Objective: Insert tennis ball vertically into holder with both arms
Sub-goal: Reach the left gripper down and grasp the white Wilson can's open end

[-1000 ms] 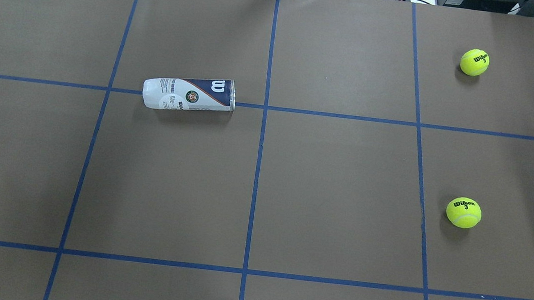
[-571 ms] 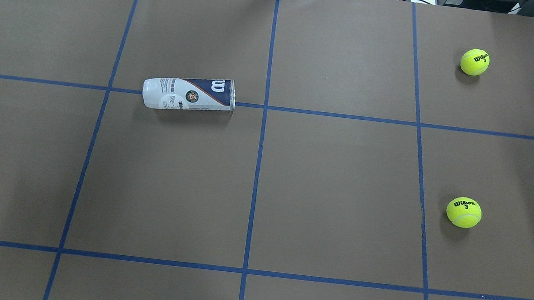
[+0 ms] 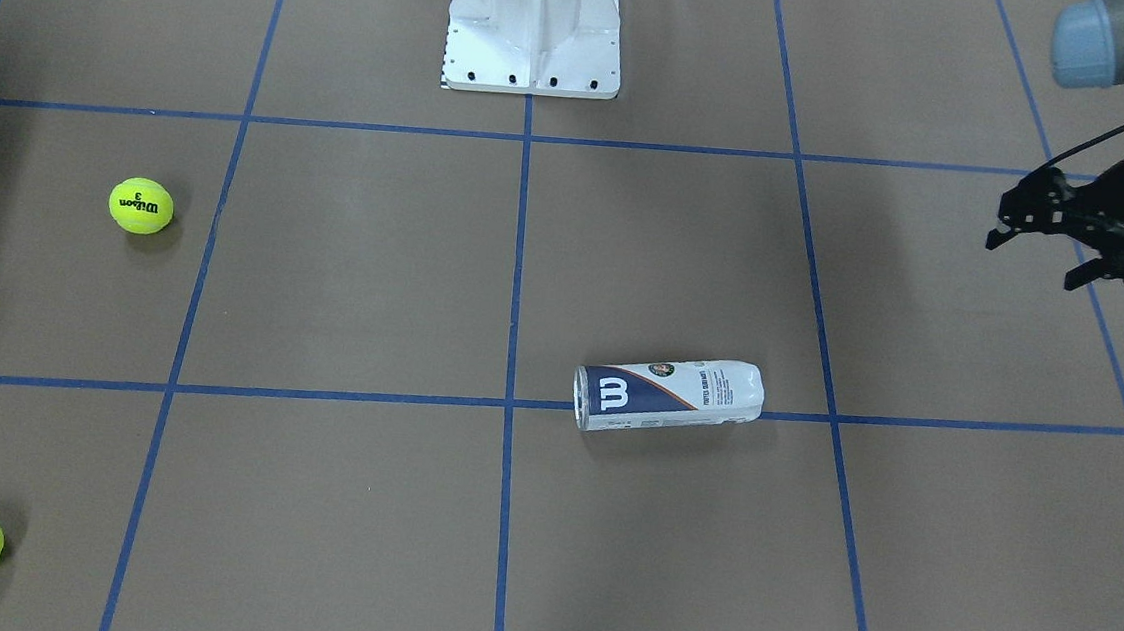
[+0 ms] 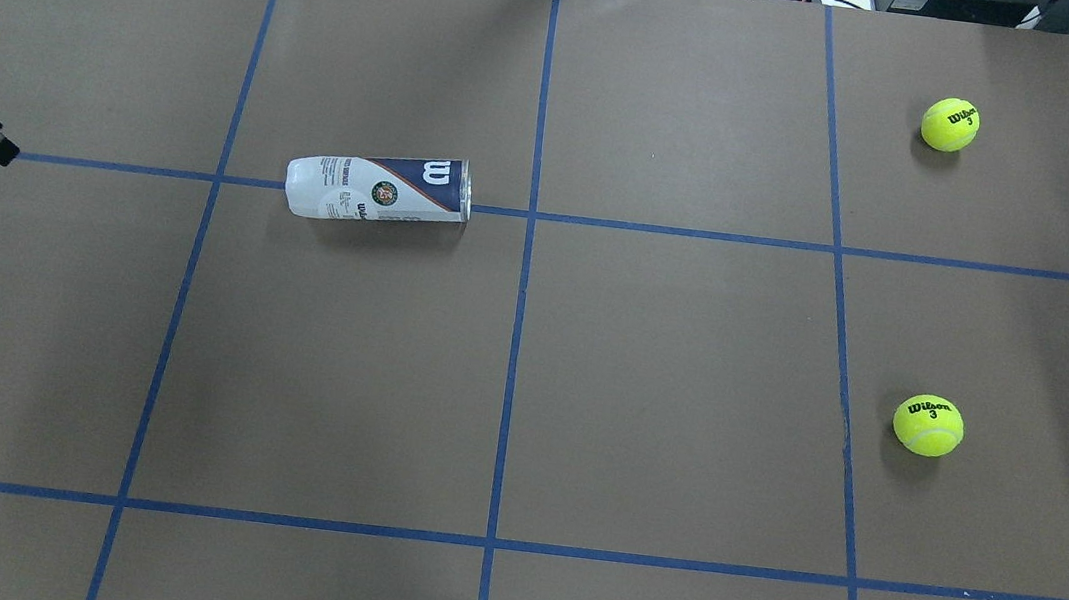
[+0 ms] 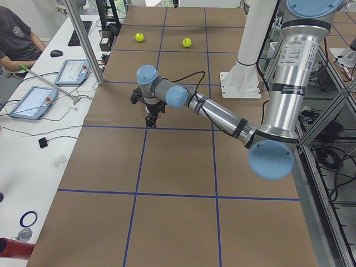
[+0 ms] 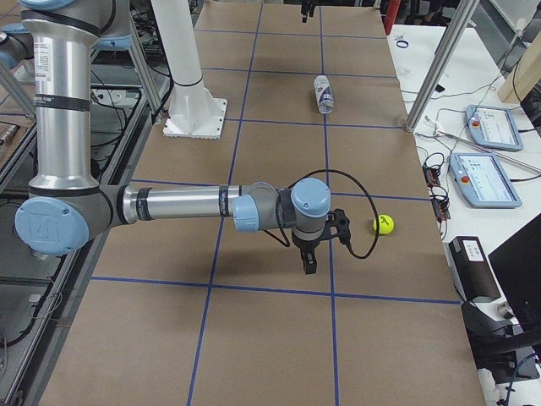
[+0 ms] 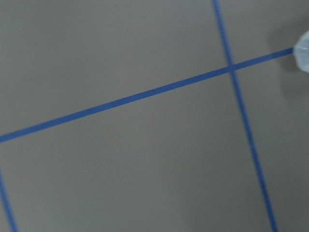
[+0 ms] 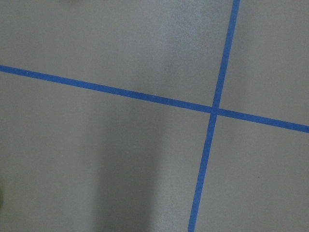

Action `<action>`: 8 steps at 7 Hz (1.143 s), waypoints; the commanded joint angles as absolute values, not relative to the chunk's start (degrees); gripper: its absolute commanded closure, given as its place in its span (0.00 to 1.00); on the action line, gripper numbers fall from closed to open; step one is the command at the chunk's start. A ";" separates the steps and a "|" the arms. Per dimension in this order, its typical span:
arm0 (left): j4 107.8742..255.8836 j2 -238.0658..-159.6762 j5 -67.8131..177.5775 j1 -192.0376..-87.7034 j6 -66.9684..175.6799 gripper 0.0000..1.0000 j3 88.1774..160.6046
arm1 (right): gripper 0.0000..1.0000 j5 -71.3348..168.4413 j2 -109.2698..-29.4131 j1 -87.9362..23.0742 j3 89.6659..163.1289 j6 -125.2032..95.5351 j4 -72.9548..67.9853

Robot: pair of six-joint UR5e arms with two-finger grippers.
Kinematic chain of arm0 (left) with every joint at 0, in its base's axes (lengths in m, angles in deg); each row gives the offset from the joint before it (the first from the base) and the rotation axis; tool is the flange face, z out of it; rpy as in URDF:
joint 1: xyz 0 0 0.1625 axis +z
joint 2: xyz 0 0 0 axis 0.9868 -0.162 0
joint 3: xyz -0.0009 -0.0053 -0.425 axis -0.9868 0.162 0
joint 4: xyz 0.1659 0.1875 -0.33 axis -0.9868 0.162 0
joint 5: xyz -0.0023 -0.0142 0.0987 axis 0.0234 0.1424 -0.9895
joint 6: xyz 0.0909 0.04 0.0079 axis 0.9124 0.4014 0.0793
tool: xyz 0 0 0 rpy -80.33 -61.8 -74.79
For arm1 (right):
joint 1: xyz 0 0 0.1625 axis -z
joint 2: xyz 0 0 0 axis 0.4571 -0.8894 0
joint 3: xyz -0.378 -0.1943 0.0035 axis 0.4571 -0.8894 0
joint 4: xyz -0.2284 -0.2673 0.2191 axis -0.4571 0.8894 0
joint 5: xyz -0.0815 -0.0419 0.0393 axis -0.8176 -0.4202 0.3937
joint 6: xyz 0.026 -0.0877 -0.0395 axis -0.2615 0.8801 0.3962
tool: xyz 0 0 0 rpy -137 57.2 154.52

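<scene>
One hazard: the holder, lying on its side well apart from the released left gripper, may roll away if nudged off-centre; the right gripper is released too.

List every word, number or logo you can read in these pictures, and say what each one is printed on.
"Wilson" above "3": black print on the far tennis ball.
"Wilson" above "3": the same print on the near tennis ball.
"W": large white letter on the navy band of the holder, near its metal rim.
The holder's small print and round emblem are too small to read.
</scene>
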State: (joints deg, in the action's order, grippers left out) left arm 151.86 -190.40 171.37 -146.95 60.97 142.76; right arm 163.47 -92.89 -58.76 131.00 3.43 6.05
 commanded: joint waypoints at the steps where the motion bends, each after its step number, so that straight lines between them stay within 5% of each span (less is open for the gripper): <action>1: 152.00 -198.49 171.25 -142.83 61.09 0.04 142.76 | 0.00 163.70 -92.87 -58.76 130.87 3.34 6.02; 8: 151.65 -225.49 151.66 -125.24 60.30 0.00 127.38 | 0.00 163.52 -92.17 -58.58 130.96 3.34 5.93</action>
State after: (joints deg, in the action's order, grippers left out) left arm 151.79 -222.75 152.72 -126.61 61.51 129.21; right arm 163.50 -92.26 -58.64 130.92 3.34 5.93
